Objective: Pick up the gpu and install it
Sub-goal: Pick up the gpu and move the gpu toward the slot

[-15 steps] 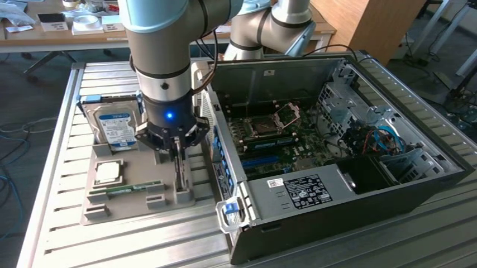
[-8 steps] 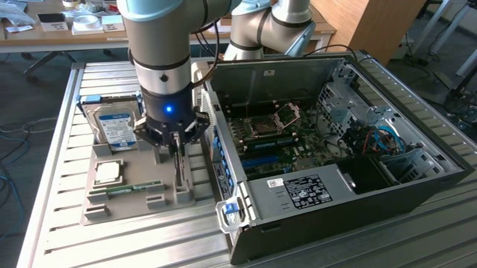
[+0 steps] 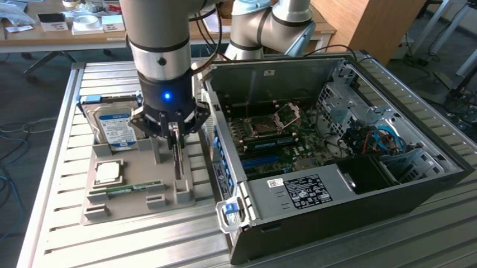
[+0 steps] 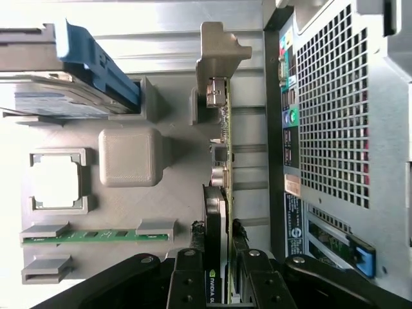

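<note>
Hard drive [image 3: 113, 127], processor chip [image 3: 109, 172] and green memory stick [image 3: 123, 190] seated in gray holder [image 3: 128, 215], slatted metal table [image 3: 111, 245]

Exterior view: soft, even daylight; counter [image 3: 60, 234] slats bright, case [image 3: 417, 190] interior dim at 3 o'clock; blue light [image 3: 167, 96] glows on arm [image 3: 158, 33]. Wrist view: CPU [image 4: 56, 182] blown out white, tray [image 4: 129, 212] shadows faint.

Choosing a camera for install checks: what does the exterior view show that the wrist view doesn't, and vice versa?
Exterior view: the case's open inside, with motherboard and power supply. Wrist view: the case's perforated rear panel and the gpu's metal bracket. Both: the gripper shut on the gpu, which is held on edge above the gray tray, with hard drive and memory stick.
</note>
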`<state>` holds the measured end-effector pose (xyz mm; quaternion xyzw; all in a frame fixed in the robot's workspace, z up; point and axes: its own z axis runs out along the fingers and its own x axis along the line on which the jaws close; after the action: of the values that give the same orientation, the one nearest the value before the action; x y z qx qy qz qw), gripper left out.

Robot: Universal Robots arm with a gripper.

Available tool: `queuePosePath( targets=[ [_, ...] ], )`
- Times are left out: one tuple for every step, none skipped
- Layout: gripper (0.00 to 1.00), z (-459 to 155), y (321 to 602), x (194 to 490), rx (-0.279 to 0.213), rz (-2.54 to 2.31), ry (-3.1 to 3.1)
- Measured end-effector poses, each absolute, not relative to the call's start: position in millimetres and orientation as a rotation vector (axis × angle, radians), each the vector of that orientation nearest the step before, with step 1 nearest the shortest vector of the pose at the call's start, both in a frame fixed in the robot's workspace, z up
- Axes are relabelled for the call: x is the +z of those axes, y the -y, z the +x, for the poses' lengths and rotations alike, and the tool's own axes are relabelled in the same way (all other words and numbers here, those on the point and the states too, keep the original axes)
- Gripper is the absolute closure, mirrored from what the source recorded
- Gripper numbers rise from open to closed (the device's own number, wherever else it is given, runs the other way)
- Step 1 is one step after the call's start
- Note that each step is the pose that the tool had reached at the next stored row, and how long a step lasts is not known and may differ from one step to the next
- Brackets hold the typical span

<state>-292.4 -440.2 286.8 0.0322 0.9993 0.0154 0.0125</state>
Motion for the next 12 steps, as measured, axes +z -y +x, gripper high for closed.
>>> queuePosePath(
  targets=[
    [0.73, -292.4, 440.3, 290.4, 0.048, 0.100, -3.115],
    [0.73, -292.4, 440.3, 293.9, 0.048, 0.100, -3.115],
    [0.73, -292.4, 440.3, 297.7, 0.048, 0.100, -3.115],
    [0.73, -292.4, 440.3, 301.6, 0.048, 0.100, -3.114],
    [0.73, -292.4, 440.3, 306.0, 0.048, 0.100, -3.115],
    [0.73, -292.4, 440.3, 310.7, 0.048, 0.100, -3.115],
    [0.73, -292.4, 440.2, 315.0, 0.048, 0.100, -3.115],
    [0.73, -292.4, 440.3, 319.2, 0.048, 0.100, -3.115],
    [0.73, -292.4, 440.3, 323.6, 0.048, 0.100, -3.115],
    [0.73, -292.4, 440.3, 328.3, 0.048, 0.100, -3.114],
    [0.73, -292.4, 440.3, 332.8, 0.048, 0.100, -3.114],
    [0.73, -292.4, 440.3, 337.3, 0.048, 0.100, -3.114]
  ],
)
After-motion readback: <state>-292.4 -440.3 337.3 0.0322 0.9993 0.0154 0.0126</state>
